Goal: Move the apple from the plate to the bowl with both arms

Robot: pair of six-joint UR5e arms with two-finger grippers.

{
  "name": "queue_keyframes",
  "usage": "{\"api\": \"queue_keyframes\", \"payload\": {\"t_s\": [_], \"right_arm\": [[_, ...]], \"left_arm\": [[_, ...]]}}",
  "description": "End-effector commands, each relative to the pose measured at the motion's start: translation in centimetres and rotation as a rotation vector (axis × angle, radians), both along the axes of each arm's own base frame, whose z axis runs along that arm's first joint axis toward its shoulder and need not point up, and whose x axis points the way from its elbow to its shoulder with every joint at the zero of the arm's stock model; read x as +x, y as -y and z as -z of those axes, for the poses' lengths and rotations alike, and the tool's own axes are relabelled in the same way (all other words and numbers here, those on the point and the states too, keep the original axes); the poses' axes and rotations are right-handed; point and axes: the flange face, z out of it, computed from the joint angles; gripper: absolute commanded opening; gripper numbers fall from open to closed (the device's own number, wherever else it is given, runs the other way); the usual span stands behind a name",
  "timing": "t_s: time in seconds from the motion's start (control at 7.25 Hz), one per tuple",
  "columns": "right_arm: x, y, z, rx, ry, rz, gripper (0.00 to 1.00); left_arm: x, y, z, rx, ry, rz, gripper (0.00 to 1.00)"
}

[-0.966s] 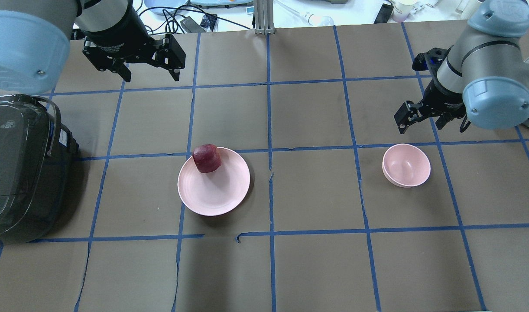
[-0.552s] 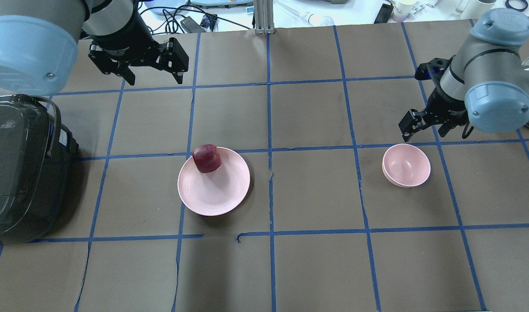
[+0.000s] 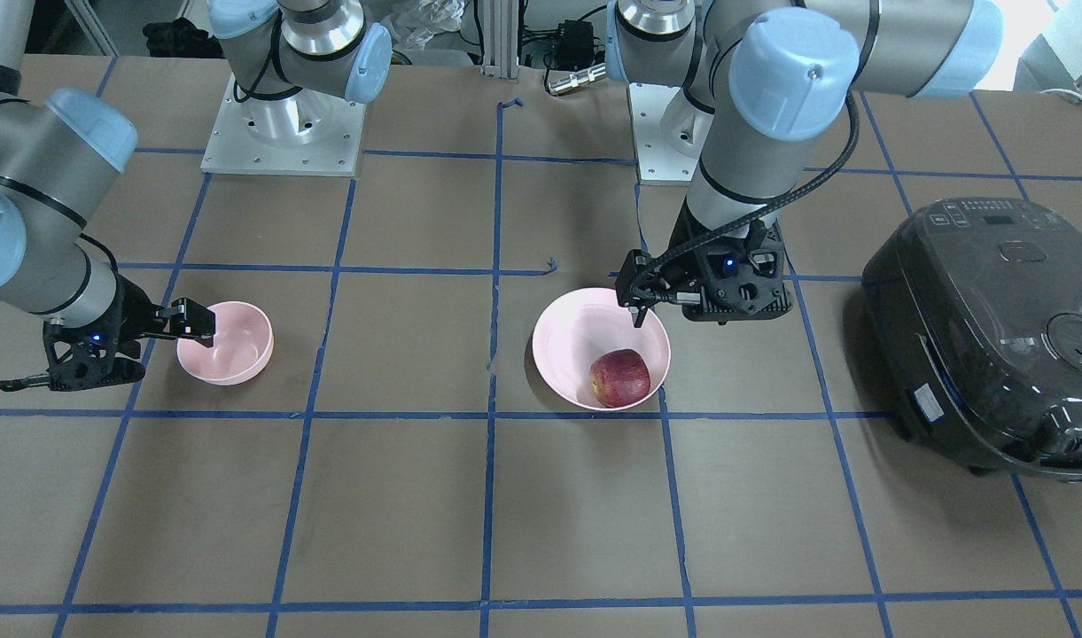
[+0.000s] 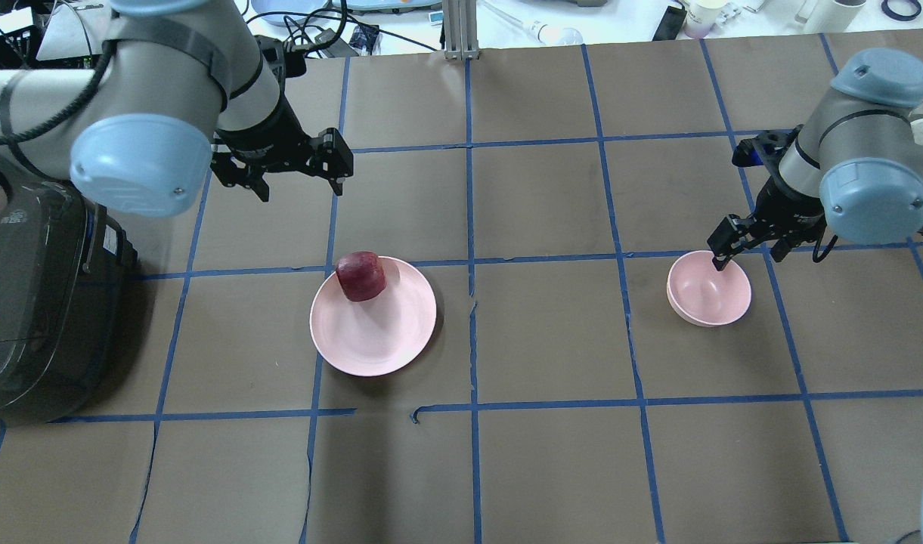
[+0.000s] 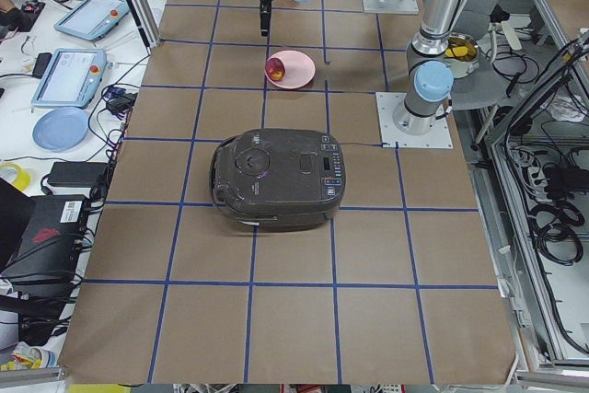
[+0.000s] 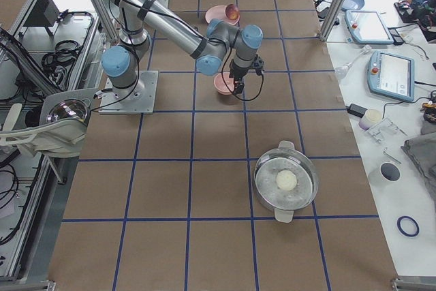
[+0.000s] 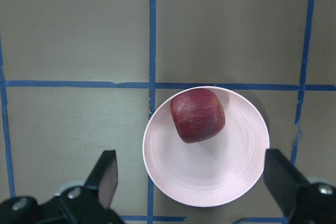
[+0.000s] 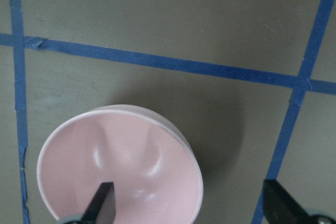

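Note:
The dark red apple sits on the pale pink plate near its far rim; it also shows in the front view. My left gripper is open and empty, pointing down well above the plate. In the left wrist view the apple and the plate lie between the spread fingers. The small pink bowl stands empty to the right. My right gripper is open and empty above the bowl's far rim. In the right wrist view one finger is over the bowl.
A black rice cooker stands to the left of the plate, close to the left arm. A metal pot with a white object inside stands far out on the right end. Blue tape lines grid the brown table.
The left gripper has moved down toward the plate. The right gripper has moved down toward the bowl, one finger now over its rim. Both stayed open; the apple has not moved.

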Motion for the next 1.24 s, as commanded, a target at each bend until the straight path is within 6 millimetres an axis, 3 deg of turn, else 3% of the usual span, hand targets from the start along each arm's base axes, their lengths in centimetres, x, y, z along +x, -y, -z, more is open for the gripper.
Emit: {"api": "queue_keyframes", "payload": {"t_s": [0.0,0.14,0.28,0.41,0.69,1.1], "right_arm": [[0.1,-0.3,2.6,0.009,0.004,-0.001,0.94],[0.2,-0.8,3.2,0.015,0.005,0.002,0.57],[0.2,-0.8,3.3,0.013,0.003,0.001,0.33],[0.1,-0.8,3.2,0.014,-0.007,0.001,0.00],[0.0,-0.5,2.1,-0.002,-0.017,0.002,0.00],[1.5,0.4,-0.6,0.023,-0.014,0.088,0.00]], "left_arm": [[-0.5,-0.1,5.1,0.073,0.005,-0.057,1.00],[-1.1,0.4,8.0,0.129,-0.049,-0.076,0.99],[-1.6,1.0,10.2,0.134,-0.076,-0.078,0.98],[-1.6,1.4,11.6,0.143,-0.074,-0.079,0.98],[-1.3,0.6,15.1,0.210,-0.054,-0.089,0.98],[-1.5,1.6,17.3,0.188,-0.068,-0.101,0.98]]}}
